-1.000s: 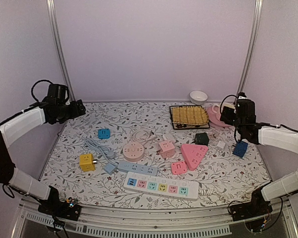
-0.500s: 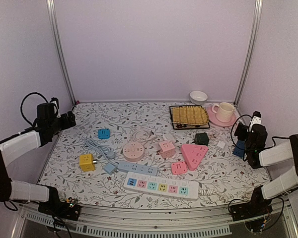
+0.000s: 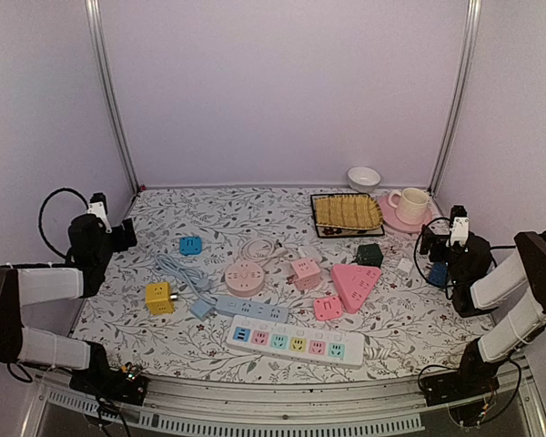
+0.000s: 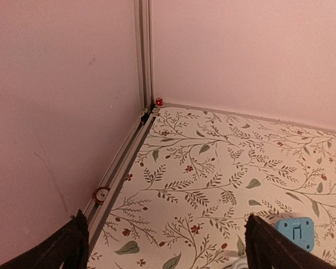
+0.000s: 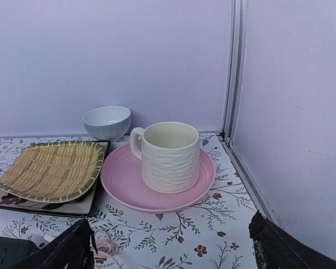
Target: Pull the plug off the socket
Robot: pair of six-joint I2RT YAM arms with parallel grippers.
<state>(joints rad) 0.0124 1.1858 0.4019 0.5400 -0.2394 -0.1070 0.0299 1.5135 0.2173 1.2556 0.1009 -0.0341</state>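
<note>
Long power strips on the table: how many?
2: a pale blue strip mid-front, and a longer white strip with coloured sockets directly in front of it. None looks hidden.

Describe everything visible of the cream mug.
The cream mug is a squat cylinder, ceramic by its look, with a rippled outer wall and a loop handle facing left in the right wrist view. It stands upright, no contents showing, on the pink saucer at the far right of the scene. Nothing else touches it.
</note>
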